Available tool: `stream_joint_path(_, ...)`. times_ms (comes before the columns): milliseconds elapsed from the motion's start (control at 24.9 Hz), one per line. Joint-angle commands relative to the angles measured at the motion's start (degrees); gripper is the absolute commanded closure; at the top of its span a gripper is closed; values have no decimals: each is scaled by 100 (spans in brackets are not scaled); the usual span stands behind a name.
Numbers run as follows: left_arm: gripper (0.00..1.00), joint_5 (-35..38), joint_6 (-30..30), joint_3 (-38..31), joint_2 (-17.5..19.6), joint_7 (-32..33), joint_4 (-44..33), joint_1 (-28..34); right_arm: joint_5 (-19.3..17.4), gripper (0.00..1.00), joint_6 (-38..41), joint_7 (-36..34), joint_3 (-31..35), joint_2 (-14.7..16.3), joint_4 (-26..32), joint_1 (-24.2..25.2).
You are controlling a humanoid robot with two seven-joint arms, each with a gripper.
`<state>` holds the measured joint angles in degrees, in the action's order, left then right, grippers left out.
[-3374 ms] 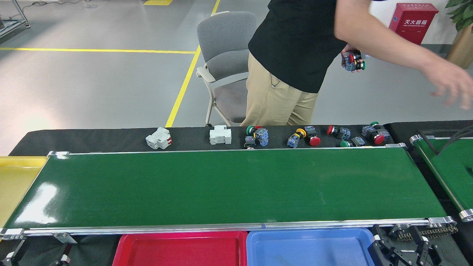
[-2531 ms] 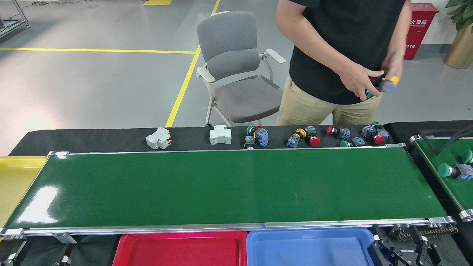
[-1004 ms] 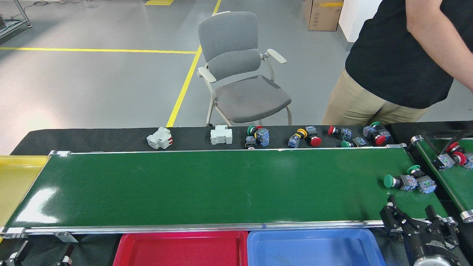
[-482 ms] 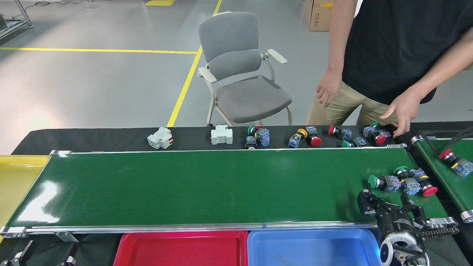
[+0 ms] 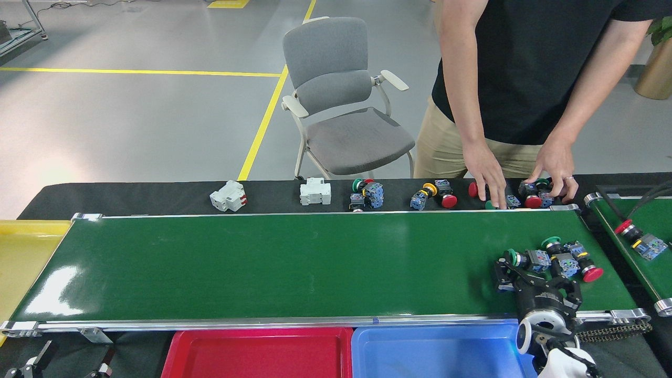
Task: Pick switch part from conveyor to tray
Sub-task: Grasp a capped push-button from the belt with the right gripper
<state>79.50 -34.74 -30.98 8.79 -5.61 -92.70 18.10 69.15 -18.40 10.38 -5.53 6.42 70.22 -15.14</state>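
A robot's right gripper (image 5: pixel 536 277) reaches over the near right end of the conveyor (image 5: pixel 294 262), its jaws spread apart and holding nothing, just short of a cluster of push-button switch parts (image 5: pixel 557 258) lying on the belt with green and red caps. The foremost green-capped switch (image 5: pixel 520 258) sits at the fingertips (image 5: pixel 505 272), though contact cannot be made out. The left gripper (image 5: pixel 31 365) shows only as dark tips at the lower left corner, and whether it is open cannot be told. The red tray (image 5: pixel 178 353) sits in front of the conveyor, beside a blue tray (image 5: pixel 378 341), with a yellow tray (image 5: pixel 21 247) at the belt's left end. Across the belt, a person in a black shirt rests both hands (image 5: pixel 491 181) among loose switches on the black-covered bench (image 5: pixel 131 197), where two white breaker units (image 5: pixel 227 196) and more coloured buttons (image 5: pixel 366 194) lie in a row. A second green belt (image 5: pixel 648 262) at far right carries another red-capped switch (image 5: pixel 640 239). A grey chair (image 5: pixel 341 105) stands behind.
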Motion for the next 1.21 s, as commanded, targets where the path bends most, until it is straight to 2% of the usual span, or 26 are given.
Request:
stream_joint_path(0,0,4,2,-13,52,-28,-38,-52,2,19,-15,-63,-63,-35,-35,-208)
stream_joint_path(40,0,4,2,-13,61,-28,-12,-52,-6,45,3,-54,-107,-26,-35,-235)
stream_joint_path(80,0,4,2,-13,70,-28,6,-61,-6,53,3,-28,-159,-18,-35,-243)
stream_joint_path(201,0,4,2,-13,79,-28,32,-79,-24,62,21,-19,-212,0,9,-270)
stream_joint_path(281,0,4,2,-13,88,-28,32,-79,-33,63,73,-28,-221,-9,237,-252)
stream_joint_path(442,0,4,2,-13,88,-28,32,-79,-41,61,504,-28,-660,-9,1477,143)
stream_joint_path(562,0,4,2,-13,88,-28,32,-79,-33,60,1496,-36,-1371,-53,2276,688)
stream_joint_path(683,0,4,2,-13,88,-28,23,-79,-41,60,2630,-54,-1917,-149,2567,1127)
stream_joint_path(763,0,4,2,-13,88,-28,32,-79,-33,60,3264,-54,-2110,-334,2540,1242)
stream_joint_path(844,0,4,2,-13,79,-20,32,-79,-33,54,3694,-54,-2436,-448,2470,1339)
stream_joint_path(884,0,4,2,-13,79,-20,23,-79,-33,46,3765,-37,-2629,-457,2435,1356)
stream_joint_path(924,0,4,2,-13,79,-20,23,-79,-24,36,3756,-28,-2743,-457,2400,1356)
stream_joint_path(964,0,4,11,-22,79,-20,23,-79,-24,14,3747,-28,-2884,-457,2347,1356)
stream_joint_path(1004,0,4,28,-22,70,-28,41,-79,-24,0,3756,-1,-2945,-466,2321,1356)
stream_joint_path(1165,0,4,90,-39,26,-20,41,-87,-24,0,3747,341,-2945,-457,2312,1303)
